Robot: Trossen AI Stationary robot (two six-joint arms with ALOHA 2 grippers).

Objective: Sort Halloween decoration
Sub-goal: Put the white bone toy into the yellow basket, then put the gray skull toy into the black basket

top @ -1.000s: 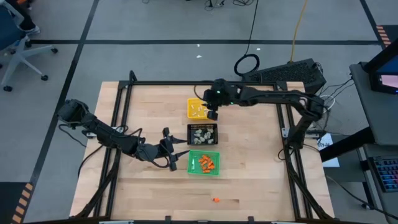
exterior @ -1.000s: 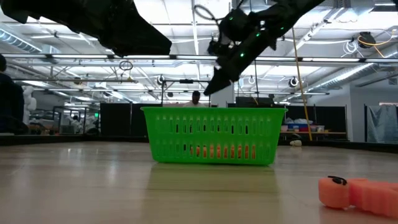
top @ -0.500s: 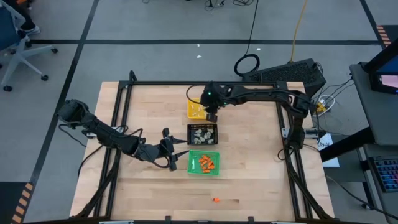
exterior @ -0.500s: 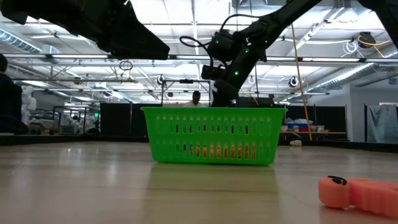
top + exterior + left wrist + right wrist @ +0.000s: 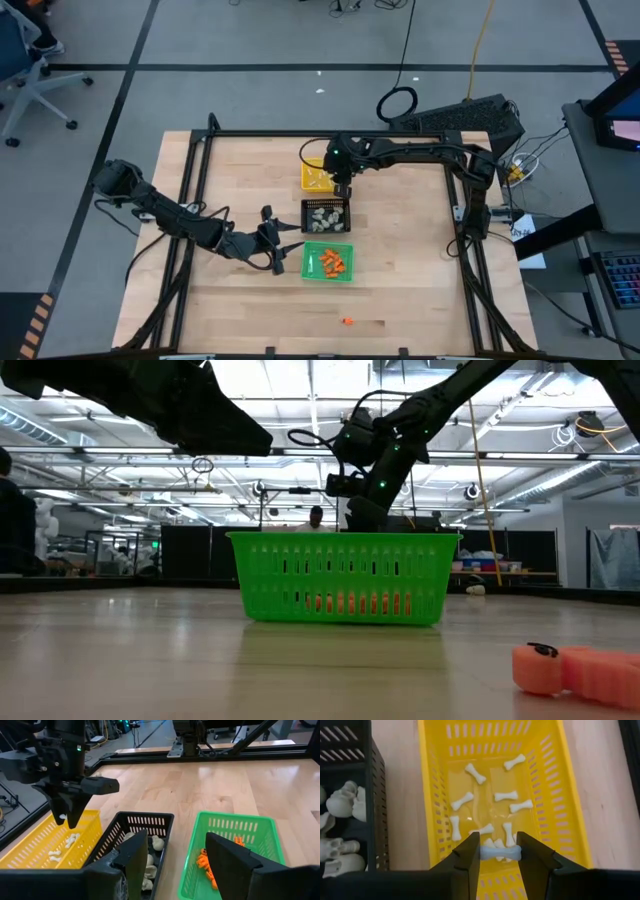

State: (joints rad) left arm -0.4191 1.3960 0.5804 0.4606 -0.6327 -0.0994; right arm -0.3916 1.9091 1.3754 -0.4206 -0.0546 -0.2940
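- From table height the green tray [image 5: 343,577] fills the middle and hides both trays behind it; only a blur of orange bits [image 5: 355,602] shows through its slots.
- Same low view: a stray orange piece [image 5: 575,669] lies on the counter [image 5: 150,660] at the near right, cut off by the edge. From above it is a tiny orange speck [image 5: 347,322], well apart from the trays.
- Straight down, three trays sit in a row: yellow tray [image 5: 318,176], black tray [image 5: 326,215], then green. The contents are too small there to name.
- The right wrist camera settles it: the right gripper [image 5: 500,852] hangs over the yellow tray, fingers [image 5: 470,851] clamped on a white bone [image 5: 500,852] held crosswise between them.
- Below it, more white bones [image 5: 490,810] lie scattered on the yellow floor; beige skull lumps [image 5: 337,827] peek from the black tray, cut off at the edge.
- From above, that gripper hides part of the yellow tray, and its grip cannot be seen there.
- The left gripper [image 5: 175,857] waits just beside the green tray, fingers [image 5: 227,857] apart and empty.
- Its wrist view shows all three trays side by side, and the right arm's fingers poised above the yellow one.
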